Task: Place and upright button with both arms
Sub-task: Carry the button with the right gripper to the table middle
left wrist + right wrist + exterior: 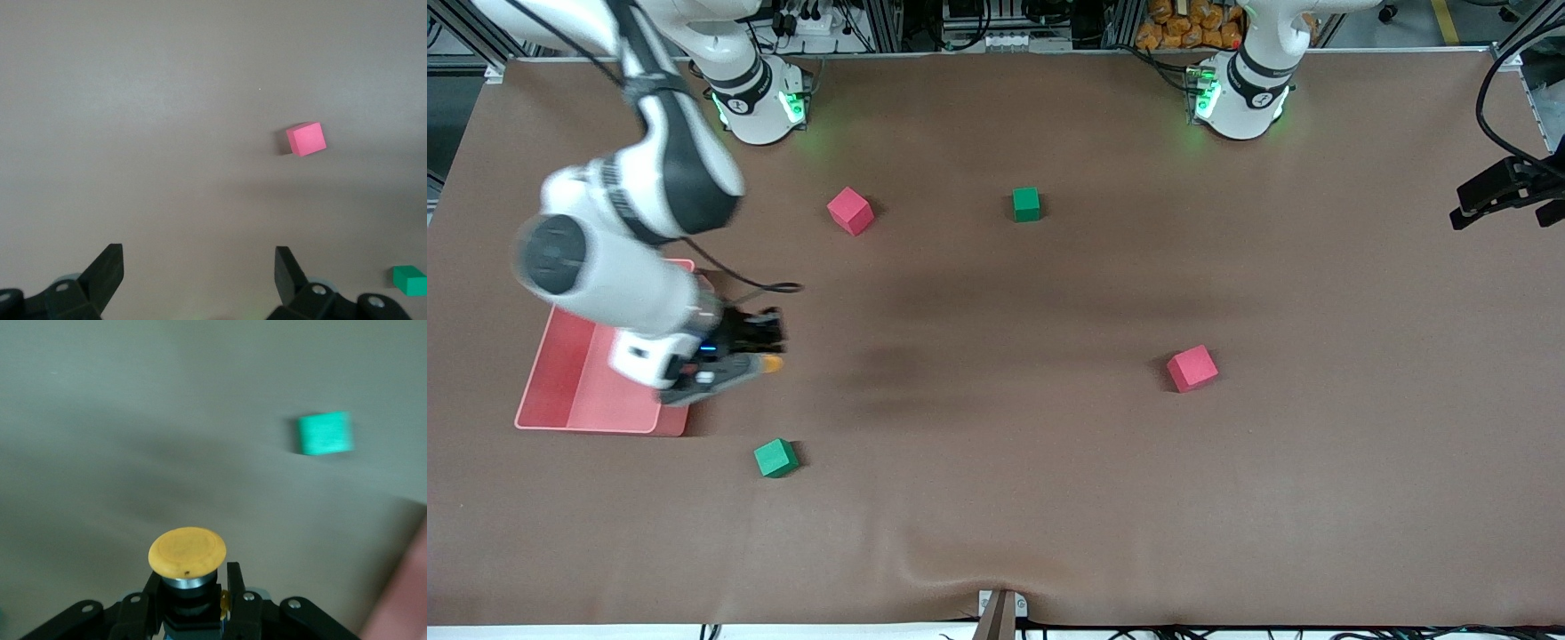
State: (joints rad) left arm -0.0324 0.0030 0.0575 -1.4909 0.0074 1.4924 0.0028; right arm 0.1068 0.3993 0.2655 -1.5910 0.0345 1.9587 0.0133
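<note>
The button (187, 551), a round orange cap on a black body, is clamped by its body between the fingers of my right gripper (193, 587), cap pointing away from the wrist. From the front, the right gripper (769, 351) hangs well above the brown table just beside the red tray (569, 391), and the orange cap of the button (772, 363) sticks out at its tip. My left gripper (198, 253) is open and empty, high above bare table, with a red cube (307, 139) and a green cube (410, 280) below it.
Foam cubes lie scattered: a red cube (849, 211) and a green cube (1025, 204) toward the arm bases, a red cube (1192, 369) toward the left arm's end, a green cube (775, 458) nearer the front camera than the right gripper. My black cabled left gripper juts in at the left arm's end.
</note>
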